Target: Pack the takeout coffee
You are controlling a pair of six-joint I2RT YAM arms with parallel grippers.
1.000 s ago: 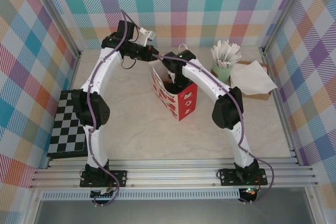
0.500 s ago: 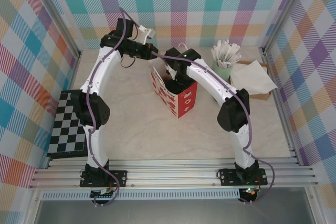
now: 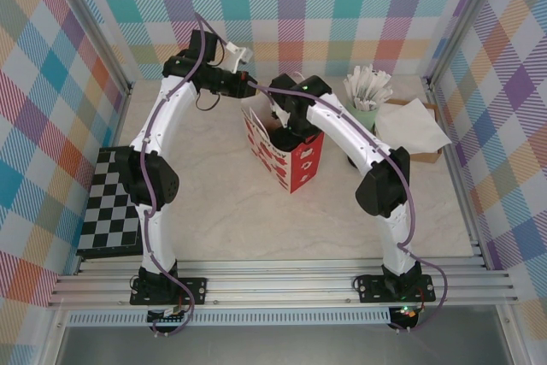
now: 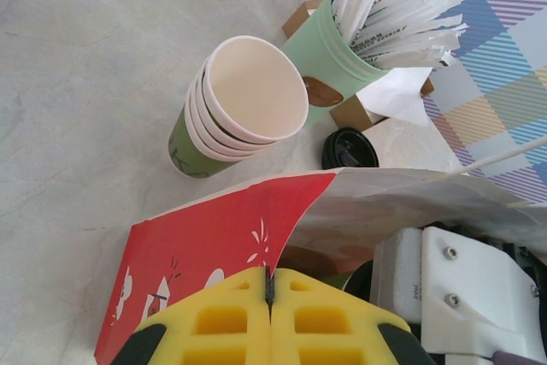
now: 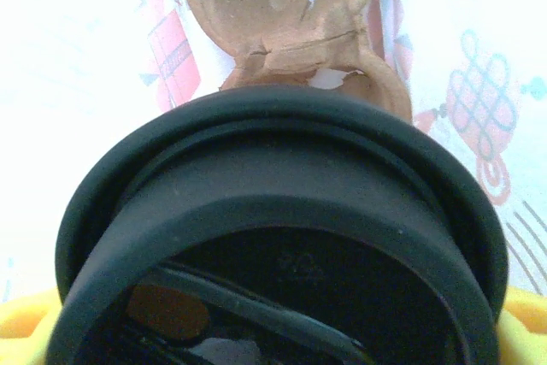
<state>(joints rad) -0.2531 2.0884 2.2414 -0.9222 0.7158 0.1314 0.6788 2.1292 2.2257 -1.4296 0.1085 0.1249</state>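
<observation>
Pinches the rim of the bag (image 3: 295,170) with the left gripper (image 4: 269,284), yellow fingers (image 4: 222,322) pressed flat together on the paper; grips the coffee (image 5: 273,177) in the right gripper (image 5: 273,331), jaws wide around the cup, black lid close under the wrist camera; holds the coffee inside the bag's mouth, printed white lining behind it; stands the bag upright mid-table; just beyond the bag, on the table: stack of cups (image 4: 244,104), pot of sachets (image 4: 333,53), loose lid (image 4: 349,150).
</observation>
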